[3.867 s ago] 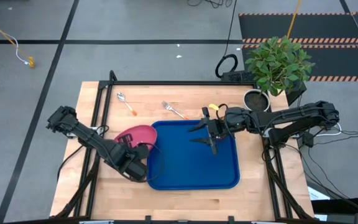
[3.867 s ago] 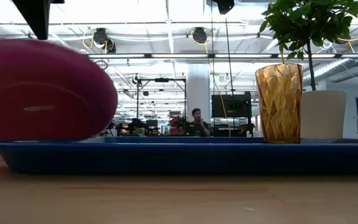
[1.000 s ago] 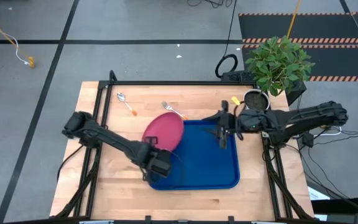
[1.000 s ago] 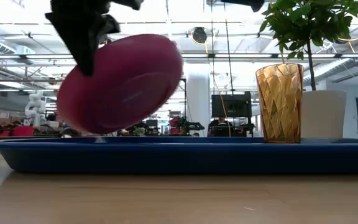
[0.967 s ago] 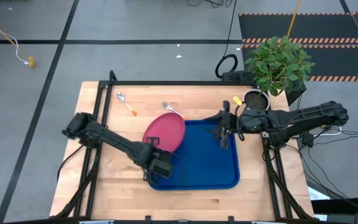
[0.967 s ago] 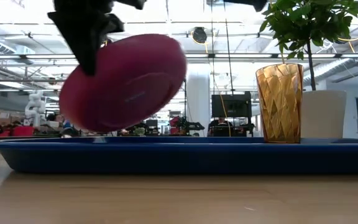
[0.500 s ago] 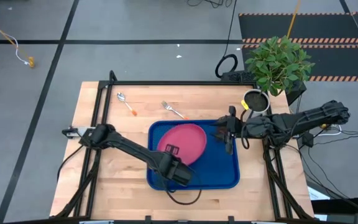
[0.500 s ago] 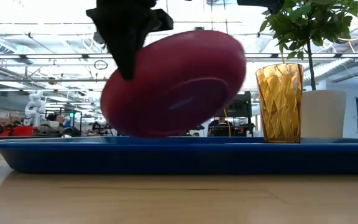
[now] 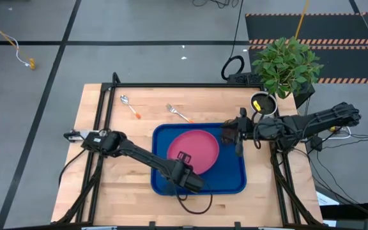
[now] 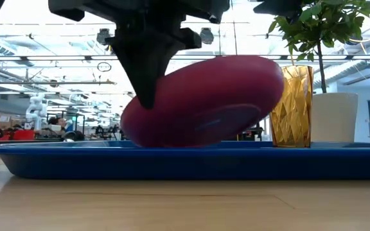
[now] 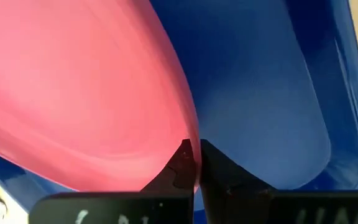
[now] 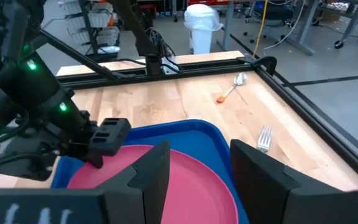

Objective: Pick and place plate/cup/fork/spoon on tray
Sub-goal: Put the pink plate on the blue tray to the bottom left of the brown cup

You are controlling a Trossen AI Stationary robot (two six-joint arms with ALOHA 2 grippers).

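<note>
Blue tray [image 9: 232,176] under tilted pink plate [image 9: 193,151], rim pinched tight by left gripper [image 9: 183,157] for lowering flat; amber cup [image 10: 291,106] upright at tray's far right corner, right gripper [image 9: 238,136] parted beside it; fork [image 9: 179,113], spoon [image 9: 130,106] on bare wood.

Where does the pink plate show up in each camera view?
High view: plate mid-picture, over the blue tray.
Low view: plate centre, tilted above the tray.
Left wrist view: plate fills the left.
Right wrist view: plate bottom centre.
Shared landmark: the tray.
</note>
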